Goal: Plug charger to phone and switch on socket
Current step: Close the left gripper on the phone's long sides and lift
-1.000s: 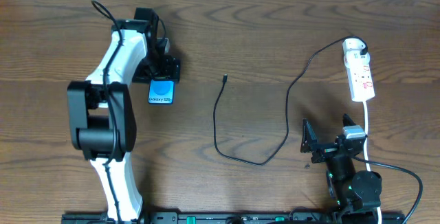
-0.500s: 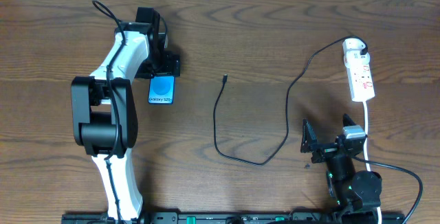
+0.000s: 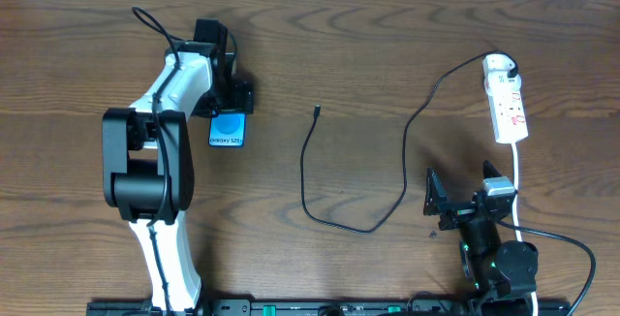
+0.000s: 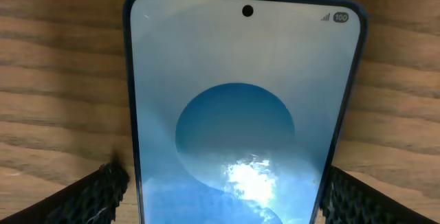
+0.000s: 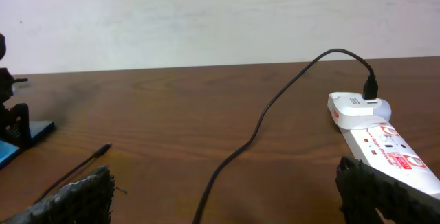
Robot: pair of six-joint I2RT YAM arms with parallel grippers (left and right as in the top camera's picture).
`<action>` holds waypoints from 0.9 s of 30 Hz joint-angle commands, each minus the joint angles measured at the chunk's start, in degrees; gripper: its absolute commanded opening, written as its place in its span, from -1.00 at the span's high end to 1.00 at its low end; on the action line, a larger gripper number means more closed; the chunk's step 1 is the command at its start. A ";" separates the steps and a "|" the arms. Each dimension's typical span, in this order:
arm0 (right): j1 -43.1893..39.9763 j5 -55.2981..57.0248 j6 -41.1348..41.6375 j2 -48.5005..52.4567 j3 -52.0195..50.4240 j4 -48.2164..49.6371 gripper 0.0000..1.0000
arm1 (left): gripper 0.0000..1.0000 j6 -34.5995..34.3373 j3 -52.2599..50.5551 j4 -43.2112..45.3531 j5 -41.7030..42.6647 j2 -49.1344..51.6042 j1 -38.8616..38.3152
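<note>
The phone [image 3: 228, 130] lies flat on the table, its blue screen up, and fills the left wrist view [image 4: 244, 114]. My left gripper [image 3: 231, 99] [image 4: 223, 186] is open, one finger on each side of the phone's far end, with small gaps to its edges. The charger, a thin black cable [image 3: 308, 175], loops across the middle of the table. Its free plug tip [image 3: 317, 111] [image 5: 104, 148] lies right of the phone. The socket, a white power strip [image 3: 510, 108] [image 5: 385, 141], lies at the right with the charger's other end in its plug head [image 3: 499, 65]. My right gripper [image 3: 463, 203] [image 5: 223, 196] is open and empty, near the front edge.
The strip's white cord [image 3: 517, 185] runs toward the front, past the right gripper. Bare brown wood table [image 3: 368, 54] lies between the phone and the strip. A pale wall stands behind the table's far edge in the right wrist view.
The left arm has lowered slightly over the phone. The phone, cable, strip and right arm have not moved.
</note>
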 commanded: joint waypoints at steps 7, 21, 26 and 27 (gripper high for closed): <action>-0.28 -0.31 -0.52 -0.37 -0.20 -0.04 -0.99 | -0.82 -0.79 -5.75 2.43 0.35 1.73 -1.75; -0.28 -0.31 -0.52 -0.37 -0.20 -0.04 -0.99 | -0.70 -3.34 -6.16 -0.09 -1.88 1.73 -1.86; -0.28 -0.31 -0.52 -0.37 -0.20 -0.04 -0.98 | -0.70 -3.34 -6.16 -0.90 -1.88 1.73 -1.86; -0.28 -0.31 -0.52 -0.37 -0.20 -0.04 -0.99 | -0.69 -3.34 -6.16 -0.81 -1.88 1.73 -1.86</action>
